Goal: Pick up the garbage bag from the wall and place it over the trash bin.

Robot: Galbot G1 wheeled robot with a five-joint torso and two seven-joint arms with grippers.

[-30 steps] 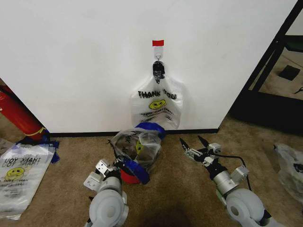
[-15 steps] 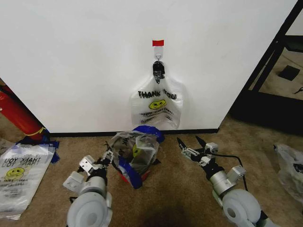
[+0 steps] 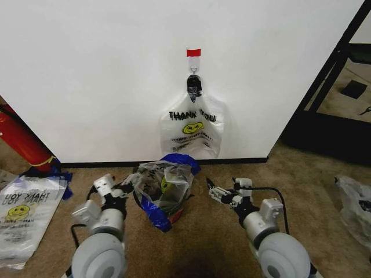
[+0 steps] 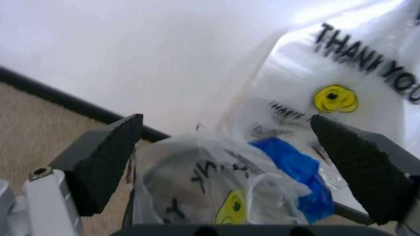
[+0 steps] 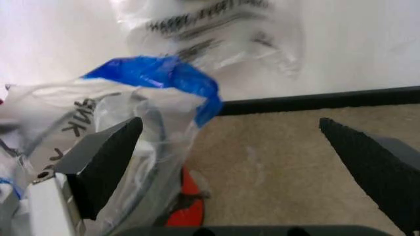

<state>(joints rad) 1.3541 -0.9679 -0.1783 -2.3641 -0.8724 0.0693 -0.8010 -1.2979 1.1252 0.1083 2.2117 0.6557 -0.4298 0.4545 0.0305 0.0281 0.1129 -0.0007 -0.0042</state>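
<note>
The garbage bag [image 3: 194, 126], see-through with "THANK YOU" lettering and a yellow smiley, hangs from a hook on the white wall [image 3: 104, 75] under a red tape strip [image 3: 193, 52]. It also shows in the wrist views [image 4: 341, 83] [image 5: 217, 24]. Below it on the carpet stands the trash bin [image 3: 163, 191], wrapped in another clear bag with blue tape; its red base [image 5: 187, 206] peeks out. My left gripper [image 3: 126, 186] [image 4: 226, 123] is open just left of the bin. My right gripper [image 3: 213, 191] [image 5: 229, 123] is open just right of it. Neither holds anything.
A long red cylinder [image 3: 23, 142] leans at the far left. A flat printed bag [image 3: 26, 214] lies on the carpet at the left, another bag [image 3: 353, 202] at the right edge. A black frame [image 3: 342, 69] borders the wall's right end.
My left gripper has swung out from the front of the bin to its left side. My right gripper has shifted left, closer to the bin. The blue-taped bag on the bin has settled.
</note>
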